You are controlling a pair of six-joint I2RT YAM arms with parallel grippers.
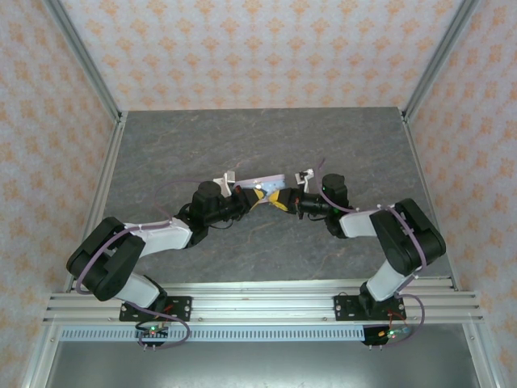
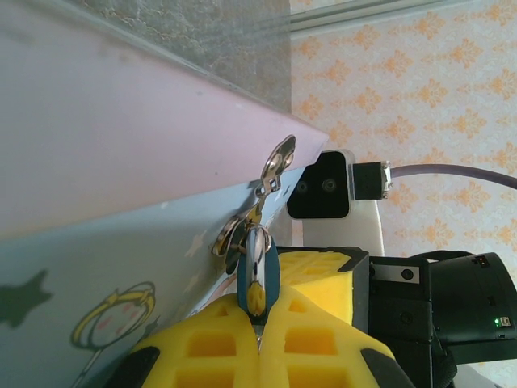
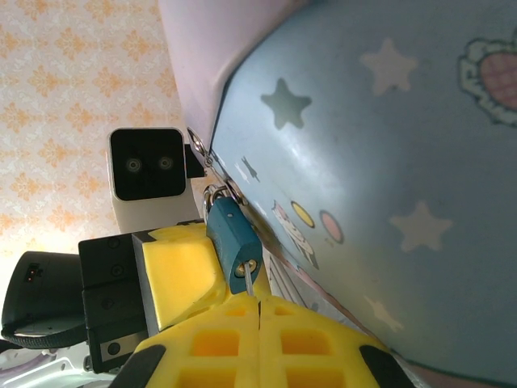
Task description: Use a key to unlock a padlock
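Grey stone-look table (image 1: 242,145), with orange-patterned wallpaper (image 1: 258,48) on the walls around it. The two arms meet mid-table at a pale-blue rounded tin (image 1: 265,179) that has a pink side band. Its print shows stars, a frilled heart, a yellow ring and small round cartoon figures.

The small teal-blue padlock (image 3: 233,241) has a dark edge and a brass keyhole end. It hangs at the tin's rim, under a shiny metal latch (image 2: 275,166) and a steel ring (image 2: 229,240). Whether the ring is the shackle cannot be told.

In the left wrist view the left gripper (image 2: 260,327) has its yellow lattice fingers fully shut next to the padlock, seen edge-on and sticking out past the tips.

In the right wrist view the right gripper (image 3: 258,311) has its fingers pressed together on a thin silvery key (image 3: 252,284). The key runs from the fingertips up to the padlock's keyhole end and touches it. How far it sits in is too small to tell.

One yellow finger of the left gripper lies right against the padlock's side. The padlock sits between the two grippers' tips.
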